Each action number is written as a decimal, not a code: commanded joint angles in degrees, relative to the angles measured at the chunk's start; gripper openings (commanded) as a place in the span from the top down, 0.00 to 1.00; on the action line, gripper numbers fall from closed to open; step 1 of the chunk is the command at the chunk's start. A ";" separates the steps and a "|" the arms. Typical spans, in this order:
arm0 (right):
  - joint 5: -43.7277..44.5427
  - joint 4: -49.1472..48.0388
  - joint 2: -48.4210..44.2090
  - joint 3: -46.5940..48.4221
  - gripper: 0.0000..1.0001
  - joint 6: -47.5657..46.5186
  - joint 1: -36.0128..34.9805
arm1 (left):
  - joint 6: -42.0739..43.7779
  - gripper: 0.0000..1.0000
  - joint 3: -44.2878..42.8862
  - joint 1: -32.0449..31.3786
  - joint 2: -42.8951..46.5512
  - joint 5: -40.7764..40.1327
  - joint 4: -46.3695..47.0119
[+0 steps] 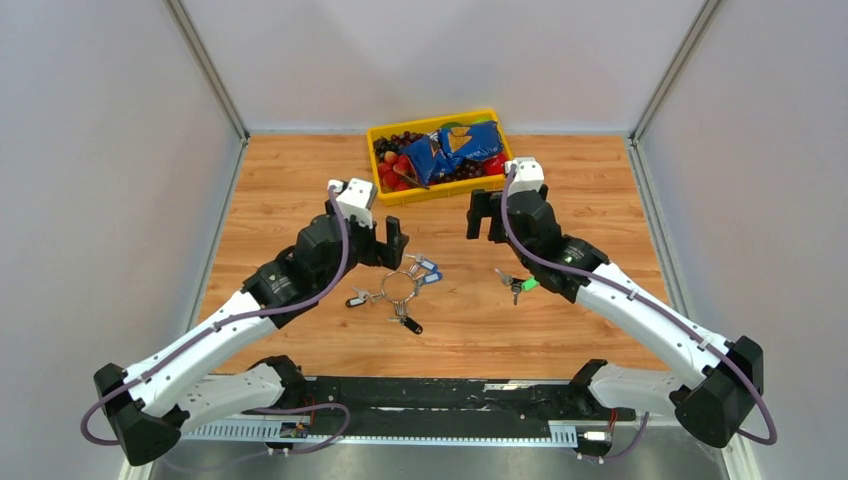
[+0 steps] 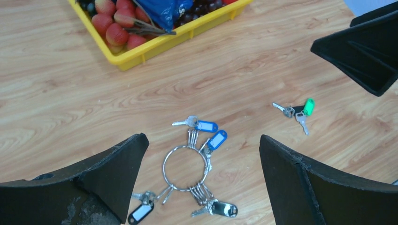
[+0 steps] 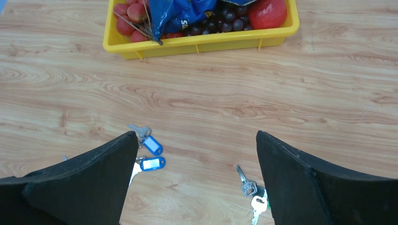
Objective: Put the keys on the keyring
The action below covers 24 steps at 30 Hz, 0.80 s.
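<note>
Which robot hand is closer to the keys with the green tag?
Right. The right gripper hangs just beyond the keys, toward the yellow bin. The left gripper is farther away, over by the keyring.

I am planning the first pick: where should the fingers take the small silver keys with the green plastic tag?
Probably at the green plastic tag, coming straight down from above: the thin silver keys lie flat on the wooden table, and the tag looks bulkiest.
</note>
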<state>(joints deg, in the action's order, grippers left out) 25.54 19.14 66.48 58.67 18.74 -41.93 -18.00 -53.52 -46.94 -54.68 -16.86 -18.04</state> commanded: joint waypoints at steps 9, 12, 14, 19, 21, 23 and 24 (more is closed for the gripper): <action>-17.32 -0.90 -1.57 -8.65 0.11 3.83 -0.95 | -10.20 0.00 8.76 0.09 7.05 -4.23 -5.08; -18.28 -1.65 0.22 -10.47 0.15 6.43 -2.95 | -11.66 0.00 10.20 0.10 8.59 -4.48 -5.16; -18.69 -2.63 1.02 -11.48 0.19 7.91 -4.90 | -12.08 0.00 10.81 0.09 9.24 -4.49 -5.16; -16.22 -5.92 2.82 -12.41 0.33 11.35 -11.27 | -13.01 0.00 11.34 0.11 10.19 -5.05 -6.41; -15.19 -6.74 4.77 -11.71 0.40 11.89 -12.58 | -13.41 0.00 11.64 0.09 10.65 -5.41 -6.72; -15.40 -7.21 7.44 -10.57 0.48 12.21 -13.23 | -13.66 0.00 12.14 0.09 11.28 -5.30 -6.66; -15.86 -7.39 8.82 -9.59 0.51 12.53 -13.60 | -13.74 0.00 12.26 0.09 11.44 -5.16 -6.70</action>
<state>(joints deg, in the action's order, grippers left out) 9.21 16.03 71.46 46.13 27.99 -54.41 -30.11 -41.95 -46.89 -44.58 -21.50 -24.67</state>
